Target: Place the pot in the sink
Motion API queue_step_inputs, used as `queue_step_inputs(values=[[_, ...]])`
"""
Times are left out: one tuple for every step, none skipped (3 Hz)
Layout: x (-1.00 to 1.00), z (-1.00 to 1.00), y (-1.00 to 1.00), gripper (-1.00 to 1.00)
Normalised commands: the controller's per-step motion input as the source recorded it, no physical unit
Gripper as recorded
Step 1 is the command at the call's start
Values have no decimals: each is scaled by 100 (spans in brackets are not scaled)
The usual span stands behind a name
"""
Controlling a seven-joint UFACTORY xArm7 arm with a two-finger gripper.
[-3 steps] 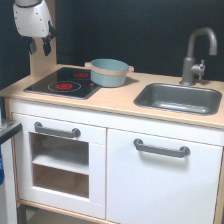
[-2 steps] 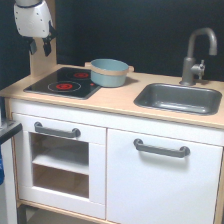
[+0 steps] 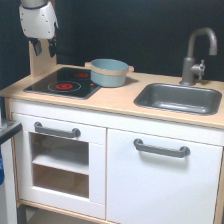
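End effector point(image 3: 44, 48) up at 10 o'clock, fingers apart, empty. One pot point(image 3: 108, 72) on worktop point(image 3: 117, 100), one sink point(image 3: 179, 98) at 3 o'clock.

A toy play kitchen, seemingly: wooden counter point(image 3: 115, 100), stovetop point(image 3: 65, 82), sink point(image 3: 177, 97), faucet point(image 3: 197, 55), white cabinet doors point(image 3: 160, 175).

I see pot point(image 3: 109, 72) on stovetop's point(image 3: 62, 83) right edge, sink point(image 3: 178, 98) well right, gripper point(image 3: 43, 48) open far left.

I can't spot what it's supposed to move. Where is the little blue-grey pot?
In the exterior view, the small blue-grey pot with a tan rim sits left of centre on the counter, at the black stovetop's right edge, left of the dark grey sink.
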Motion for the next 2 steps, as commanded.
queue_step_inputs(values=[[78,-13,52,100],[85,-11,67,100]])
